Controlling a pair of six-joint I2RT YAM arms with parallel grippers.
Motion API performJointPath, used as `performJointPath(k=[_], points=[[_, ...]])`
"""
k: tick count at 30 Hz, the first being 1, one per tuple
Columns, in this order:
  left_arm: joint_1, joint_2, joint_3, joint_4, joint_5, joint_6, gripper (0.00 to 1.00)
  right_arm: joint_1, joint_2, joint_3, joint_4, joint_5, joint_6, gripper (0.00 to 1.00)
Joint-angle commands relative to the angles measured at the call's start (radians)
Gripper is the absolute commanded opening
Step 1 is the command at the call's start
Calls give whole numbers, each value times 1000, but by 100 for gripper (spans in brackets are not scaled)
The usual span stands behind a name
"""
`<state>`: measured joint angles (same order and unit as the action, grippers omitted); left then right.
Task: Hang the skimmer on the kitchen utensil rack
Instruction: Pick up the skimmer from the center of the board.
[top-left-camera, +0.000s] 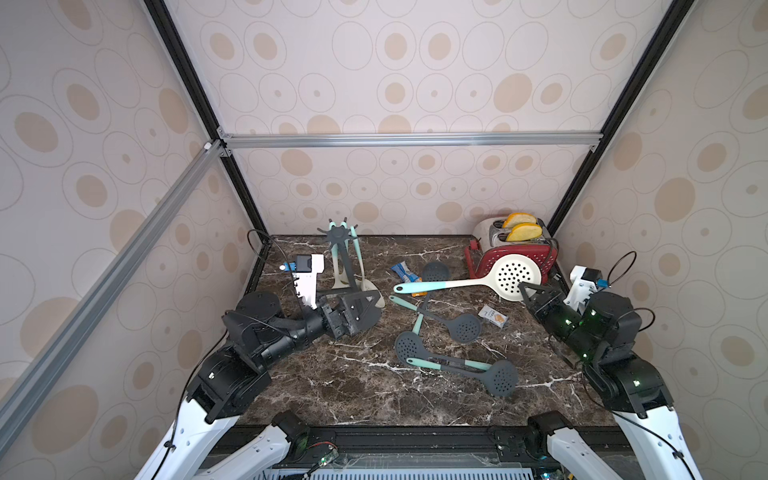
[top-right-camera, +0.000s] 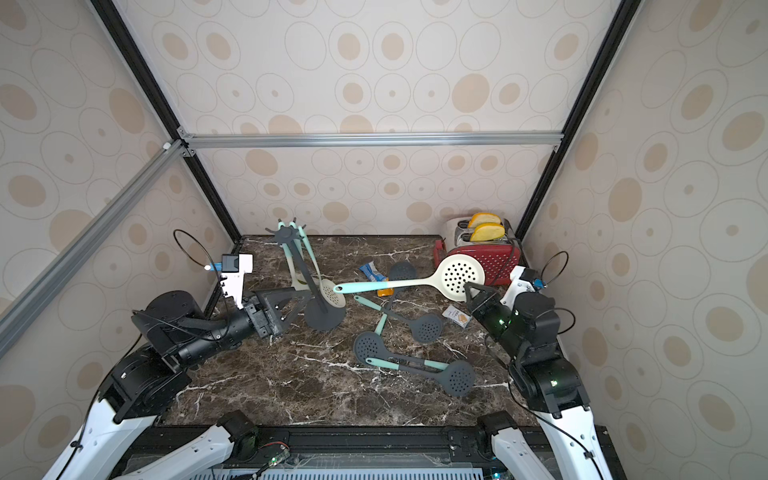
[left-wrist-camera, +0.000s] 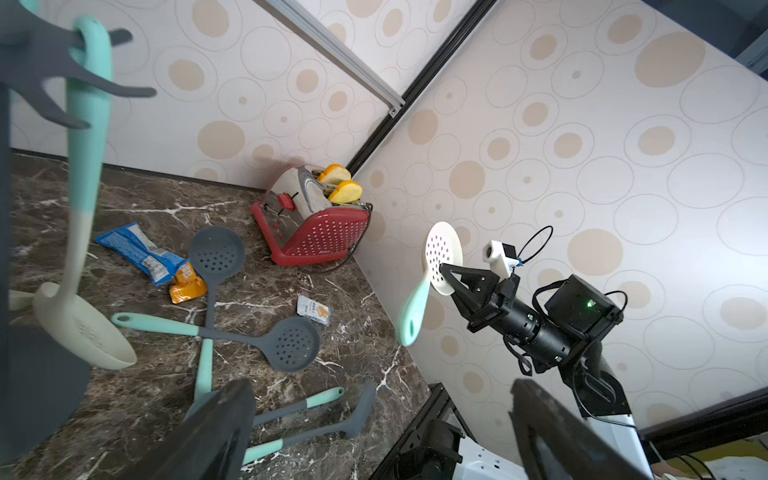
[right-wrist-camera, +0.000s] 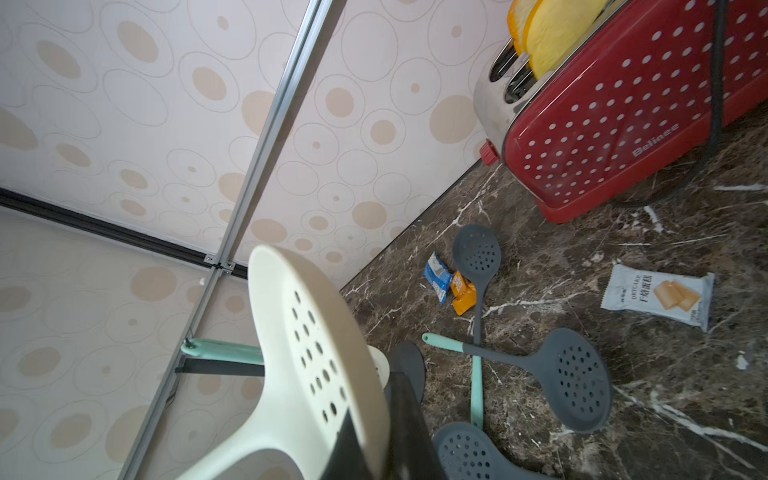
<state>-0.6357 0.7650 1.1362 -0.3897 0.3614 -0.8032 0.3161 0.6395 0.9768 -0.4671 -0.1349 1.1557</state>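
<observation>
Skimmer (top-left-camera: 513, 274), cream-headed and teal-handled, is held level above the worktop (top-left-camera: 332, 386), its head rim clenched in the right pincer (top-left-camera: 524, 289). The left pincer (top-left-camera: 374, 305) stands released high above the worktop by the kitchen utensil rack (top-left-camera: 337, 237).

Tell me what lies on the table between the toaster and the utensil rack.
Between the toaster and the rack lie a blue snack packet, an orange packet and a dark grey skimmer, clearest in the left wrist view.

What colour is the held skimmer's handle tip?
Mint green on the skimmer; clearest in a top view.
</observation>
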Motion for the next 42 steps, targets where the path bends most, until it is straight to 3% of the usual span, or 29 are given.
performJointPath(k=[1, 5, 21, 33, 39, 42], points=[[-4, 21, -12, 104, 56, -58, 96, 6, -6, -14, 94, -68, 45, 0], [-4, 47, 5, 133, 76, -61, 83, 15, 7, -9, 130, -95, 38, 0], [-4, 81, -27, 199, 146, -86, 47, 80, 41, 11, 149, -71, 16, 0], [-4, 49, -78, 193, 216, -96, 38, 99, 52, 8, 129, -30, 12, 0], [-4, 56, -73, 191, 229, -90, 23, 120, 58, 9, 126, -14, 1, 0], [-4, 63, -65, 189, 229, -87, 8, 129, 61, 9, 126, -5, -1, 0]])
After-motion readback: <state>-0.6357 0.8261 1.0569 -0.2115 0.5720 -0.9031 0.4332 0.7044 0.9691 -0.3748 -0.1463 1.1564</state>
